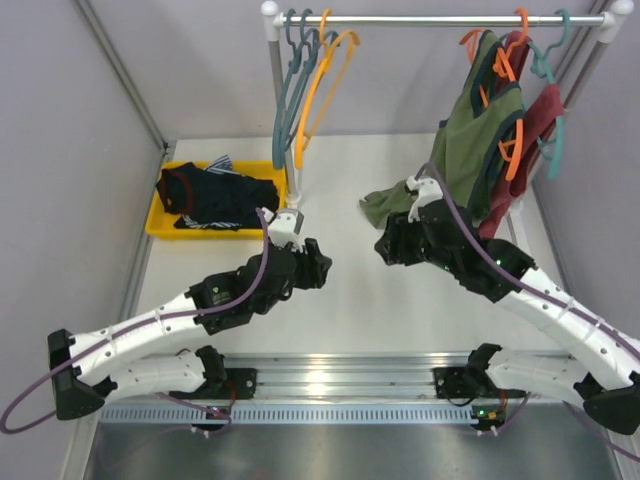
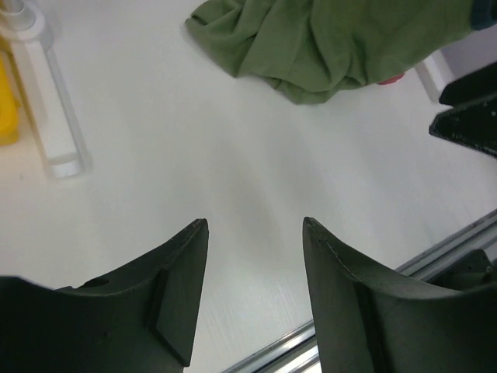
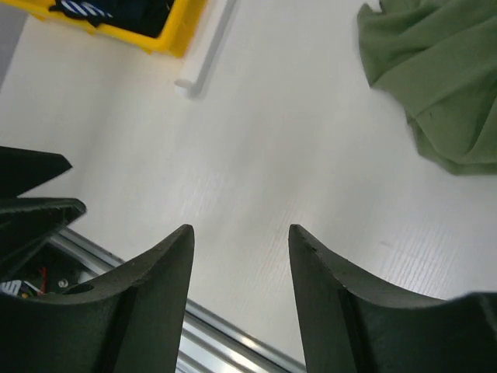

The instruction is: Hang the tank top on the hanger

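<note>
The olive-green tank top hangs on the reddish-orange hanger, whose hook is over the rail at the back right. The top's lower end lies crumpled on the table and shows in the left wrist view and the right wrist view. My left gripper is open and empty over bare table near the middle. My right gripper is open and empty just in front of the crumpled hem. The two grippers face each other, a short gap apart.
A dark red tank top hangs behind the green one. Teal-grey hangers and a yellow-orange hanger hang at the rail's left end. A yellow bin holds a dark striped garment. The rail's white post foot stands left of centre.
</note>
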